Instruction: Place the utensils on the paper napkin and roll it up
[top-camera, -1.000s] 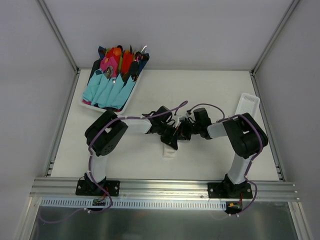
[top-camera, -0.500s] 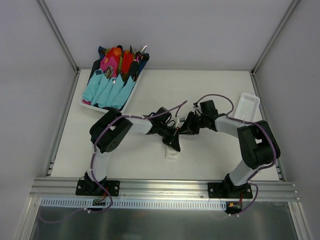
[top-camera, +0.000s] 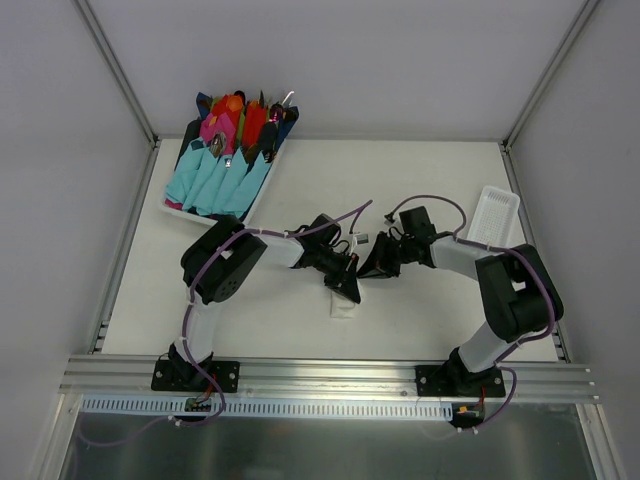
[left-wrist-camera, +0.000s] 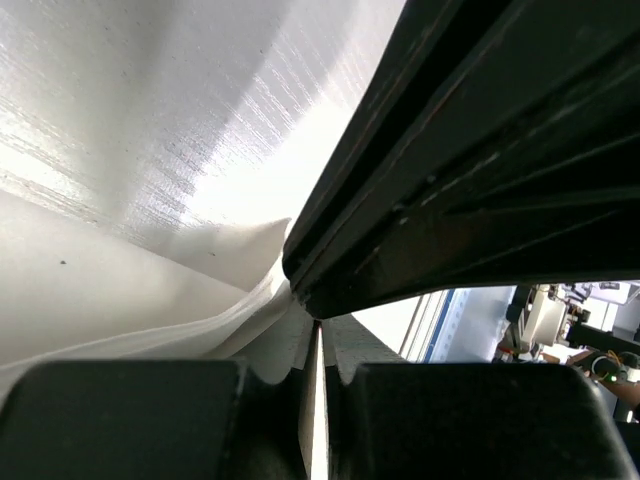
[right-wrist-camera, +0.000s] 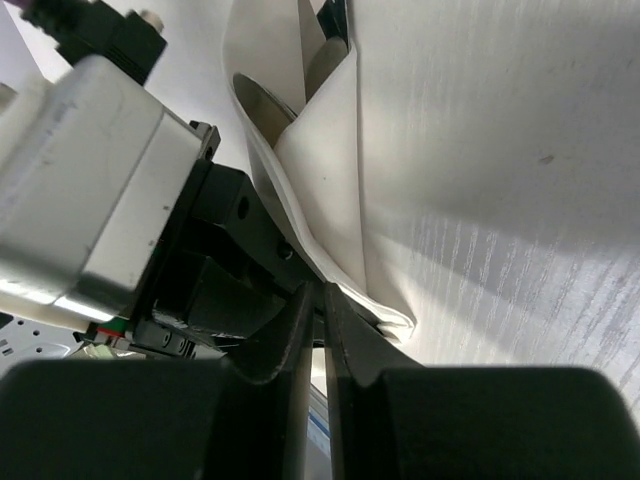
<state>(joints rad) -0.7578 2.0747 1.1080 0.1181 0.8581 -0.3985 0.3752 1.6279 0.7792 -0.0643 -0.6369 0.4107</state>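
Many coloured napkin bundles (top-camera: 215, 178) in tray (top-camera: 170, 207), left gripper (top-camera: 348, 290) pinching paper napkin (top-camera: 343, 306), right gripper (top-camera: 364, 270) state unclear.

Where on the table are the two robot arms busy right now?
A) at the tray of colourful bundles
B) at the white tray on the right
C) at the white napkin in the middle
C: the left arm and right arm meet mid-table over the paper napkin.

Arms reach inward, low; left hand (top-camera: 348, 288) and right hand (top-camera: 367, 269) close together, both pinched closed.
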